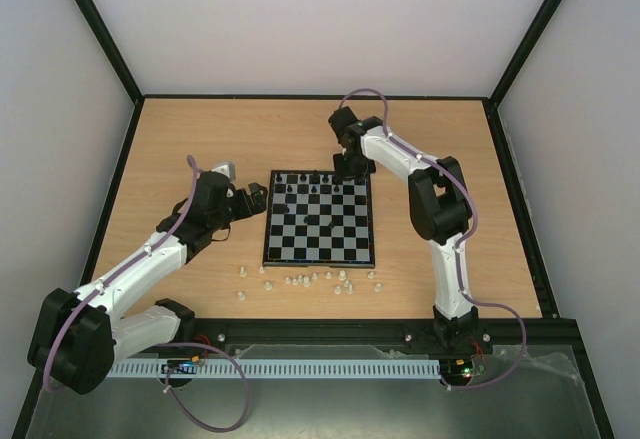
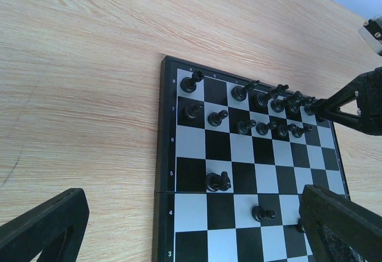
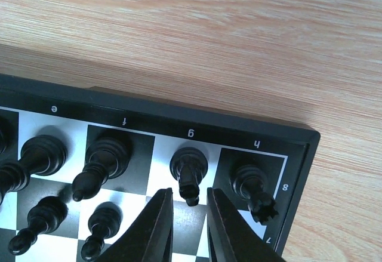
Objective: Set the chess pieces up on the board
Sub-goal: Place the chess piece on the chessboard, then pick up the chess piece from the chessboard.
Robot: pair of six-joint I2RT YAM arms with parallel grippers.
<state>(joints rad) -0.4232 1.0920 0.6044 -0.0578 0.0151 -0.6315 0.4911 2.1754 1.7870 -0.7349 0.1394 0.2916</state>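
The board lies mid-table. Black chess pieces stand along its two far rows, with a couple nearer the middle. White pieces lie scattered on the table off its near edge. My right gripper hovers over the far right corner. In the right wrist view its fingers are slightly apart, and the gripper straddles the top of the black knight on g8 without clearly pinching it. My left gripper is wide open and empty at the board's left edge, facing a black knight and a black pawn.
A black rook stands on h8 right of the knight, and a bishop stands on f8 to its left. The wooden table is walled on three sides. The right arm's elbow stands right of the board.
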